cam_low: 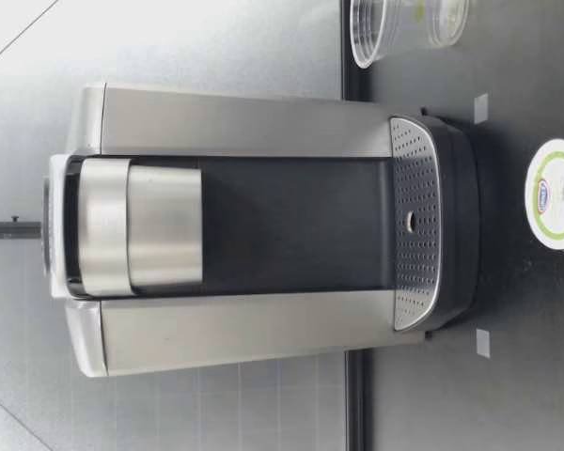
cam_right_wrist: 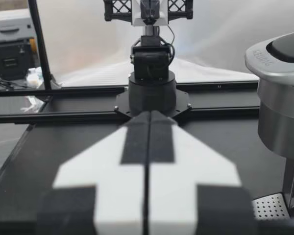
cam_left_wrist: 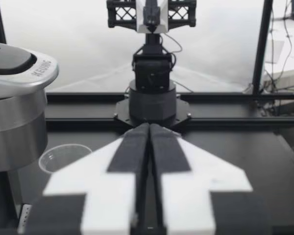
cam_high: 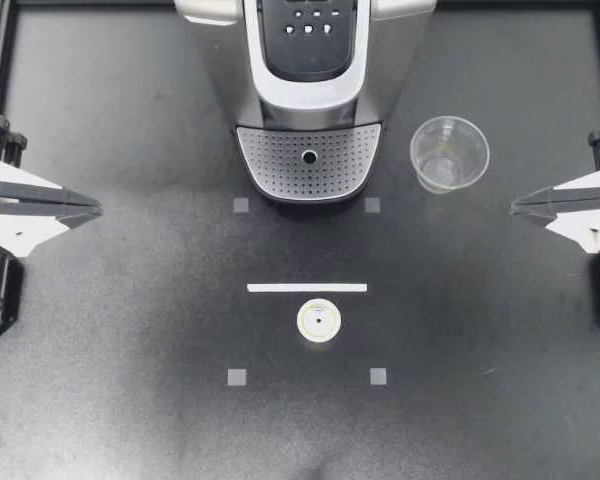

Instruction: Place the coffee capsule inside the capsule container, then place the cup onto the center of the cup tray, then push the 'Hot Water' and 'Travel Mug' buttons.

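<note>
Left claw [cam_high: 98, 208]: fingers pressed together on nothing, parked at the edge of the surface [cam_high: 130, 330], well apart from everything. Right claw [cam_high: 515, 205]: likewise closed and empty at the opposite edge, nearest the clear plastic cup [cam_high: 449, 153].

Looks like the very start, with no step done yet. Upright on the surface, foil lid up: coffee capsule [cam_high: 319, 321], just beside a white tape strip [cam_high: 307, 287], in front of the coffee machine [cam_high: 310, 60]. Cup upright beside the machine, off the perforated cup tray [cam_high: 308, 160].

Next move, by judgement: calls for opening one claw, reaching in over the capsule and closing on its rim. Probably also calls for raising the brew head [cam_low: 141, 225], apparently shut, before loading.

From above: shows both claws, the button panel [cam_high: 308, 28] and the gap from capsule to tray. From surface height: shows no claw at all, but gives the brew head's closed front and the free space over the tray. From the left wrist: catches the cup beside the machine. From the right wrist: only the machine's side and a corner of the tray, no cup, no capsule.
</note>
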### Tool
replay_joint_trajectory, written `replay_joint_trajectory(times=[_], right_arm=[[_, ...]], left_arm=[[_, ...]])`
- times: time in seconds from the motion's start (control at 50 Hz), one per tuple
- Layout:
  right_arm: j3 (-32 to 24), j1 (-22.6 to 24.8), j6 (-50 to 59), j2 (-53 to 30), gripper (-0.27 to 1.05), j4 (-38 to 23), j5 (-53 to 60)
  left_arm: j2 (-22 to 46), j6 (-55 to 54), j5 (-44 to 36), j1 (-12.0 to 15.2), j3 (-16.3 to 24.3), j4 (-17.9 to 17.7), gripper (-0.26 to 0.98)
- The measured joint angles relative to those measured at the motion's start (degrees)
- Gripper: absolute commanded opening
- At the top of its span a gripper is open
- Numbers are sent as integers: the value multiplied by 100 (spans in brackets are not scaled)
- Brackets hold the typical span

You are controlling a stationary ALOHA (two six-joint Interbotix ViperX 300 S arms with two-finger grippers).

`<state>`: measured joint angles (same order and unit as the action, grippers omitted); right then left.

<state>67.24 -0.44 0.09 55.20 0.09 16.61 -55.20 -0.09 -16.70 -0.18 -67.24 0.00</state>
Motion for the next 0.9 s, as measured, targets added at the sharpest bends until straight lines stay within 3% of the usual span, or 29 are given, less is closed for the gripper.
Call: replay_joint_trajectory(times=[0.2, 0.46, 0.9], right_arm=[[9, 0, 26, -264, 12, 0, 35], [0, 35, 255, -1468, 12, 0, 70], [-255, 448, 677, -3190, 12, 0, 70]], left_arm=[[448, -62, 281, -35, 0, 0, 17], [1670, -185, 861, -35, 352, 0, 17], [3955, -290, 2065, -229, 1582, 0, 17]])
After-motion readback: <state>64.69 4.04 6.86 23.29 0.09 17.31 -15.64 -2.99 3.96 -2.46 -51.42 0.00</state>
